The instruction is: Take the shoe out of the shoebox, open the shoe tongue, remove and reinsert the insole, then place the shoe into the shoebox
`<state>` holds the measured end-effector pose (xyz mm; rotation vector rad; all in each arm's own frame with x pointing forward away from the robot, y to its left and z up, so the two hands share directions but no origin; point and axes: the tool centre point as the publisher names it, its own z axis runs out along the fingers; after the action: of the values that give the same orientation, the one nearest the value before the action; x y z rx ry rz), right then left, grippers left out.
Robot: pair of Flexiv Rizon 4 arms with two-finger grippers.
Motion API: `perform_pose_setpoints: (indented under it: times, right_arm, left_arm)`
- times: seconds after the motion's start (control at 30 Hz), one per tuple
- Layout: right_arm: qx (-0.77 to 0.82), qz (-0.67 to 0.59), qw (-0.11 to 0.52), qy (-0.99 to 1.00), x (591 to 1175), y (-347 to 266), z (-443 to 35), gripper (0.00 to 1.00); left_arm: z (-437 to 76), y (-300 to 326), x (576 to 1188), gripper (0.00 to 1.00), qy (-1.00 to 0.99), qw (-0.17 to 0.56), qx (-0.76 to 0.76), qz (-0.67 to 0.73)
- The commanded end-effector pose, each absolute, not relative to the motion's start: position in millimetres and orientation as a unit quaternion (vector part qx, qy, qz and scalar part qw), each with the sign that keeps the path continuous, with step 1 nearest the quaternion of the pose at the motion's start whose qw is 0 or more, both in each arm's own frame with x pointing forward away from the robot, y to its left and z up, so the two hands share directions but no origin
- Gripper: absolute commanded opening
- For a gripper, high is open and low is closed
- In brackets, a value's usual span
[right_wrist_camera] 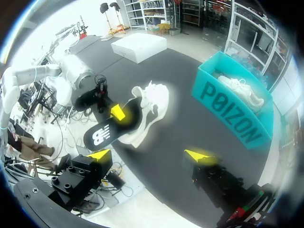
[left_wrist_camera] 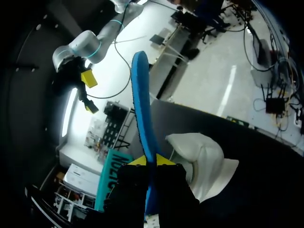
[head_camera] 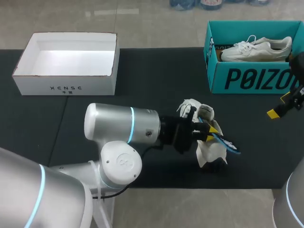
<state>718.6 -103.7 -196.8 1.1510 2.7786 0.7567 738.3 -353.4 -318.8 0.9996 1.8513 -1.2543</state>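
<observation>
A white shoe (head_camera: 209,155) lies on the dark mat near the front middle of the table. My left gripper (head_camera: 211,129) is at the shoe's opening, shut on the insole (head_camera: 229,145), which has a blue edge and sticks out to the right. In the left wrist view the insole (left_wrist_camera: 141,95) stands edge-on, clamped between the yellow tips of the left gripper (left_wrist_camera: 151,161), with the shoe (left_wrist_camera: 204,164) just beside them. The right wrist view shows the insole's black top face against the shoe (right_wrist_camera: 154,102). My right gripper (head_camera: 280,106) hangs open at the right edge, apart from the shoe; its own view shows the gripper (right_wrist_camera: 151,155) with nothing between its fingers.
A teal shoebox (head_camera: 247,78) stands at the back right with a second white shoe (head_camera: 256,47) inside. A white open box (head_camera: 66,84) sits at the back left. The dark mat (head_camera: 142,85) covers the table.
</observation>
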Motion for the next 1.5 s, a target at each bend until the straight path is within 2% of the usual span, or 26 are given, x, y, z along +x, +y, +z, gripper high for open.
perform_pose_setpoints:
  times: [0.03,0.83,1.4,1.5]
  right_arm:
    - [0.372,0.244,0.021,0.896,717,-104,-198,1.00]
    - [0.372,0.244,0.021,0.896,717,-104,-198,1.00]
    - [0.372,0.244,0.021,0.896,717,-104,-198,1.00]
    - [0.372,0.244,0.021,0.896,717,-104,-198,1.00]
  left_arm:
    - [-319,-349,734,0.00,0.716,0.339,0.381,-0.477]
    - [-350,-348,775,0.00,0.716,0.370,0.362,-0.469]
    - [-342,-326,761,0.00,0.732,0.370,0.349,-0.453]
    - [-340,-327,758,0.64,0.731,0.368,0.351,-0.455]
